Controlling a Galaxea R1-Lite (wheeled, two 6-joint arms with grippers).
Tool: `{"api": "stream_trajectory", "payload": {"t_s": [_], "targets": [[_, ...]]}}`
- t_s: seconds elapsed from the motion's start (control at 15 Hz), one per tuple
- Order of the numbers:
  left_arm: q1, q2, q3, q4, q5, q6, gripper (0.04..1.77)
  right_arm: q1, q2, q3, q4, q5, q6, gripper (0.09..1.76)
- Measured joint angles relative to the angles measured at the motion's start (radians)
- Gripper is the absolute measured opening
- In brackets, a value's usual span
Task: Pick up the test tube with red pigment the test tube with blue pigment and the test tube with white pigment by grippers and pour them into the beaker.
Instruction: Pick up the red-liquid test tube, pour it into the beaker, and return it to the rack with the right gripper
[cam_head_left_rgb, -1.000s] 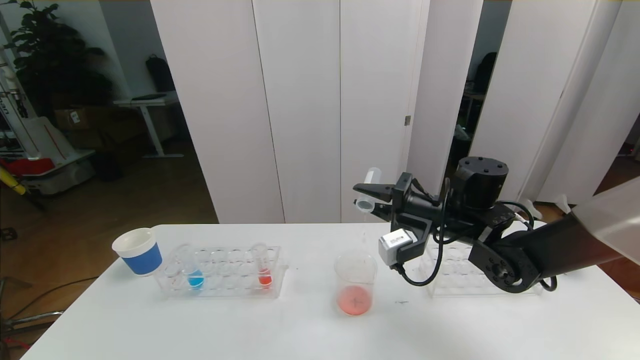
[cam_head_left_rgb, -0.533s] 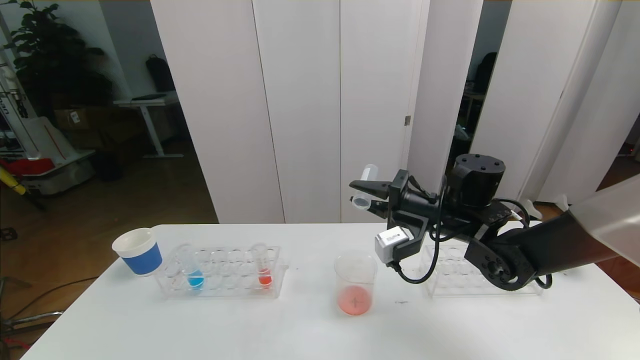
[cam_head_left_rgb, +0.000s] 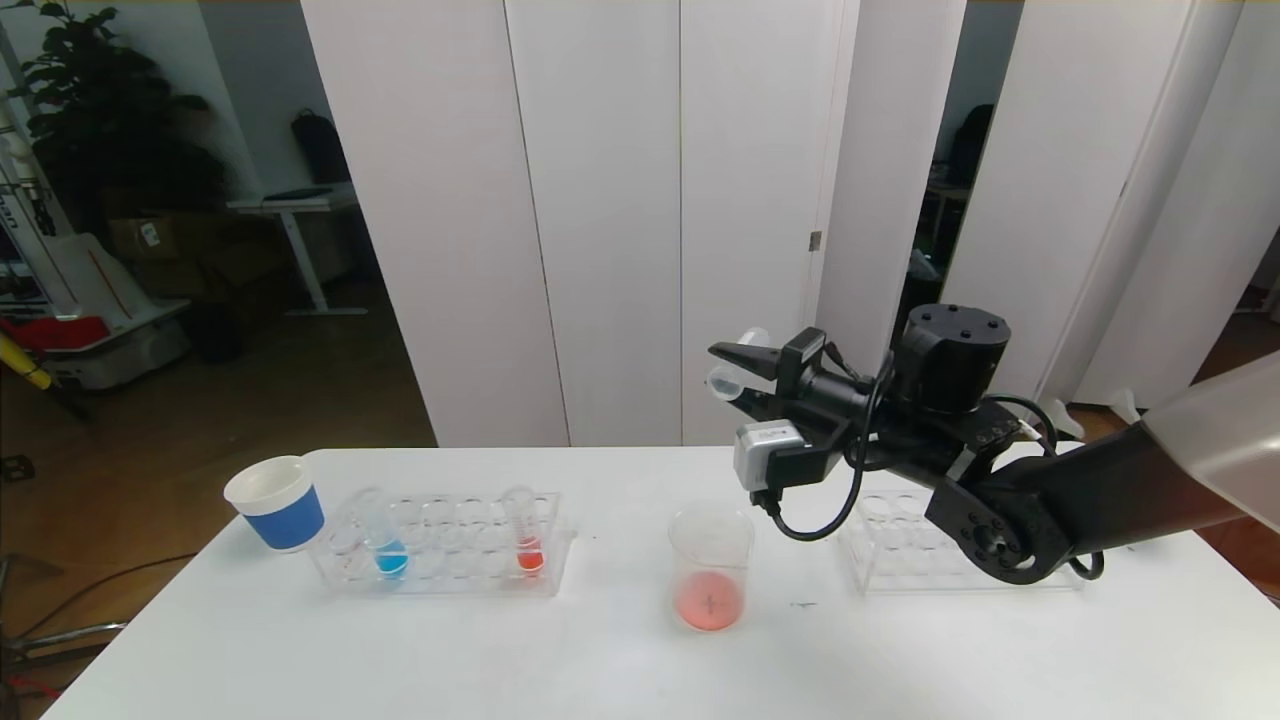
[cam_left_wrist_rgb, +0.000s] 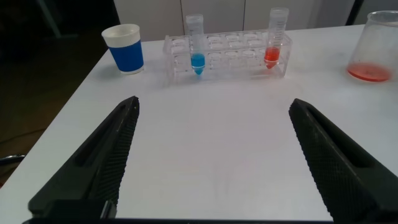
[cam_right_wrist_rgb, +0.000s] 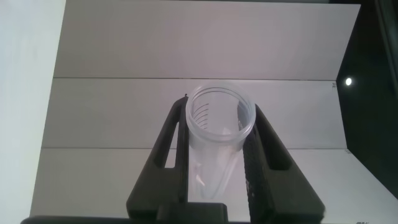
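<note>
Jaws of the left gripper (cam_left_wrist_rgb: 211, 155) stand wide apart, two black ribbed wedges low over the bare white table (cam_head_left_rgb: 560, 650); this arm is out of the head view, and its fingers are cut off by the edge of its own wrist view. Jaws of the right gripper (cam_head_left_rgb: 738, 377) are clamped on a clear, round-mouthed tube (cam_right_wrist_rgb: 219, 127) with printed marks, held tipped almost level above the beaker (cam_head_left_rgb: 710, 565); the tube looks empty, and its tapered far end shows between the fingers. Nearest on the table, the beaker is a clear, wide cylinder with a flared rim and a shallow red-orange pool at its bottom. Behind the right arm lies a clear plastic rack (cam_head_left_rgb: 960, 560), partly hidden by the arm and cable. To the left, a second clear rack (cam_head_left_rgb: 450, 550) holds the blue tube (cam_head_left_rgb: 385, 545), upright near its left end, and the red tube (cam_head_left_rgb: 525, 540), upright near its right end. A white paper cup (cam_head_left_rgb: 278, 502) with a blue band stands just beside that rack's left end
</note>
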Motion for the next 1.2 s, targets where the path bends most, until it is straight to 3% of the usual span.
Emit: {"api": "stream_trajectory", "payload": {"t_s": [0.33, 0.47, 0.73, 1.07, 1.2], "targets": [[0.000, 0.000, 0.000, 0.000, 0.000, 0.000, 1.72, 0.011, -0.053, 0.012, -0.019, -0.191, 0.227, 0.58], [0.000, 0.000, 0.000, 0.000, 0.000, 0.000, 1.72, 0.013, -0.080, 0.020, -0.020, -0.322, 0.337, 0.58], [0.000, 0.000, 0.000, 0.000, 0.000, 0.000, 1.72, 0.061, -0.118, 0.076, -0.022, -0.549, 0.697, 0.58], [0.000, 0.000, 0.000, 0.000, 0.000, 0.000, 1.72, 0.095, -0.167, 0.183, -0.024, -0.613, 1.069, 0.58], [0.000, 0.000, 0.000, 0.000, 0.000, 0.000, 1.72, 0.106, -0.194, 0.193, -0.023, -0.681, 1.228, 0.58]]}}
